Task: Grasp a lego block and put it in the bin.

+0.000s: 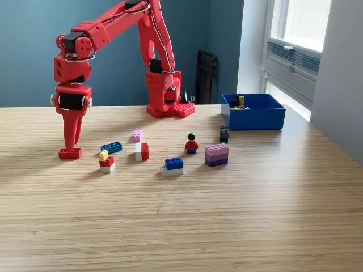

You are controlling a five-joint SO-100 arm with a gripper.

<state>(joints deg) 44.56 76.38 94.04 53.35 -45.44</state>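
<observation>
The gripper points straight down with its tips at the red brick on the table — whether the jaws are pinching it or merely around it I cannot tell. Just to the exterior view's right lie a blue brick and a yellow-red-white stack. The bin sits well apart at the far right, holding a few small pieces.

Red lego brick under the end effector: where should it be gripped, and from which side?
Grip the red brick across its two long side faces, coming straight down from above. It lies flat and apart from other pieces, and the end effector is already over it.
</observation>
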